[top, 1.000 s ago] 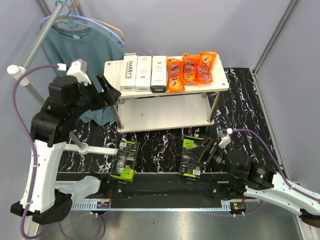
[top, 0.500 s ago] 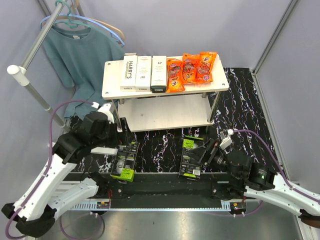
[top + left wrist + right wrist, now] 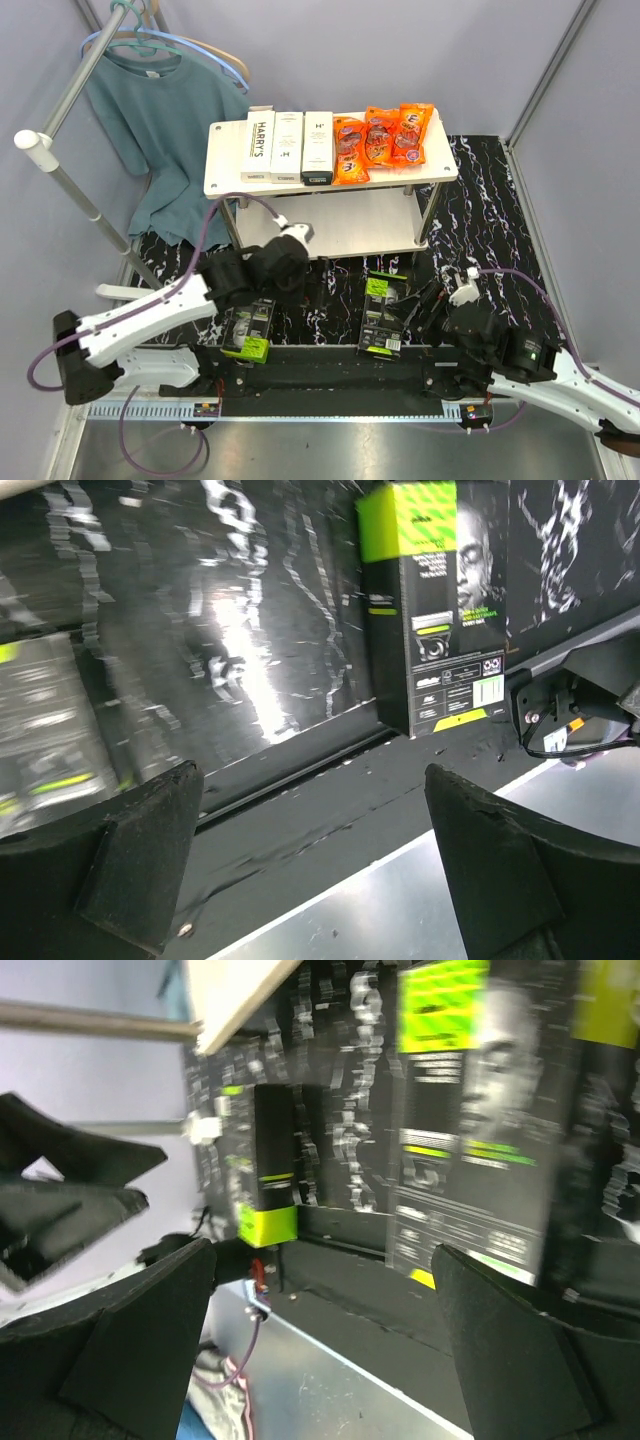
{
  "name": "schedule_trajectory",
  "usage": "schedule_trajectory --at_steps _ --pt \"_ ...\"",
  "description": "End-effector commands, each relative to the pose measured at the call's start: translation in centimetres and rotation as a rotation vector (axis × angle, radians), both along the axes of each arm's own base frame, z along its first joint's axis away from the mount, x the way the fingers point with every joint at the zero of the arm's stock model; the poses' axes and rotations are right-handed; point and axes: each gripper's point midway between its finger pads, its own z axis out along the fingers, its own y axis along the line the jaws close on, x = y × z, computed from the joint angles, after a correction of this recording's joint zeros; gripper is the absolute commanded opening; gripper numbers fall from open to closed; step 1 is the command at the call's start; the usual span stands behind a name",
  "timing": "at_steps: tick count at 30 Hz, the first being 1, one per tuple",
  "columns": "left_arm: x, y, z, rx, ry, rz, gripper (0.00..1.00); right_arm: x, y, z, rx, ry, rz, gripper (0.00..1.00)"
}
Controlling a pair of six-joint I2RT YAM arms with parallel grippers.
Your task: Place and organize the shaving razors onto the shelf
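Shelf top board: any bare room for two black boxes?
Barely: white boxes and orange packets fill the top board, leaving a strip at its left end. The lower board looks bare. Crowded on the table: left black box, right black box.

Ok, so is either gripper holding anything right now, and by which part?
Nothing is held. The left gripper and right gripper are both open and empty; the left black box and right black box lie ungripped.

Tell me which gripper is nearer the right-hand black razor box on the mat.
Right. The right gripper sits just right of the black razor box; the left gripper is farther off on its left.
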Motion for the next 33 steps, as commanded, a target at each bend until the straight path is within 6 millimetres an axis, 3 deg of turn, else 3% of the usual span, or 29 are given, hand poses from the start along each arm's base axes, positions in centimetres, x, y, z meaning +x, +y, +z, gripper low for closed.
schedule_trajectory --at_steps 1,3,4,6,7,12,23,33 --pt "0.5 -5.9 0.3 -0.085 -0.021 -0.034 0.95 0.2 -3.3 -1.3 -0.057 0.088 -0.144 1.00" --pt "0.0 -7.8 -0.5 -0.108 0.010 -0.070 0.95 0.0 -4.3 -2.4 -0.083 0.131 -0.185 1.00" --pt "-0.5 -8.6 -2.1 -0.087 0.044 -0.082 0.95 -0.1 -4.7 -2.7 -0.092 0.144 -0.198 1.00" --pt "-1.3 -10.4 -3.0 -0.123 0.084 -0.122 0.95 -0.4 -5.4 -3.8 -0.116 0.186 -0.227 0.99" --pt "-1.6 -10.8 -4.4 -0.112 0.111 -0.123 0.95 -0.4 -5.6 -4.2 -0.126 0.196 -0.238 1.00" --pt "-2.6 -13.1 -5.8 -0.185 0.169 -0.171 0.95 -1.0 -5.5 -6.8 -0.182 0.276 -0.250 1.00" --pt "-2.6 -14.1 -9.5 -0.192 0.231 -0.157 0.95 -1.5 -3.7 -10.8 -0.168 0.334 -0.213 1.00" --pt "-2.9 -15.6 -12.6 -0.180 0.322 -0.172 0.93 -1.8 -2.5 -11.5 -0.072 0.315 -0.156 1.00"
